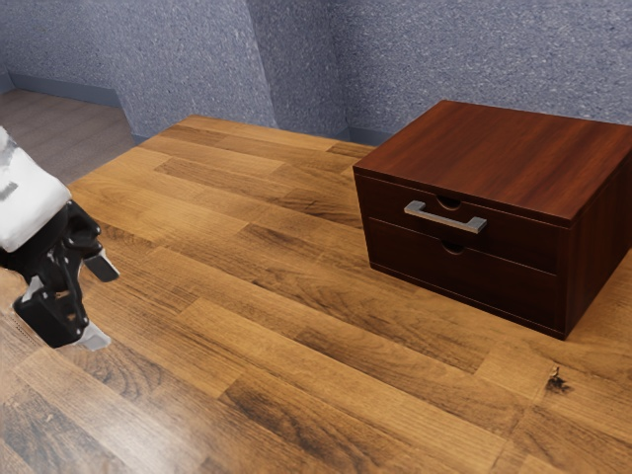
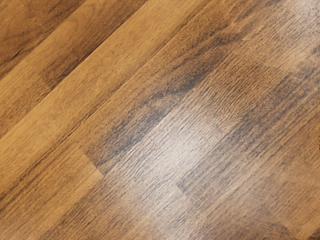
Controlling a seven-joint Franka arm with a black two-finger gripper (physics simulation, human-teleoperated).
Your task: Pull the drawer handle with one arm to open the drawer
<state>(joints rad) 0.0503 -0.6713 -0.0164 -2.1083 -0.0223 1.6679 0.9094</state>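
Observation:
A dark red-brown wooden cabinet (image 1: 504, 212) with two drawers stands at the exterior view's right. Its upper drawer (image 1: 459, 219) carries a grey metal bar handle (image 1: 444, 217) and sits flush with the front. The lower drawer (image 1: 464, 275) has only a small notch. My black gripper (image 1: 99, 301) hangs at the exterior view's far left, well away from the cabinet, just above the wooden planks (image 2: 160, 120). Its two grey-tipped fingers (image 1: 102, 265) stand apart with nothing between them.
The wooden plank surface (image 1: 257, 326) stretches wide between my gripper and the cabinet. A small dark knot mark (image 1: 558, 383) lies near the cabinet's front corner. Blue-grey walls (image 1: 395, 59) rise behind.

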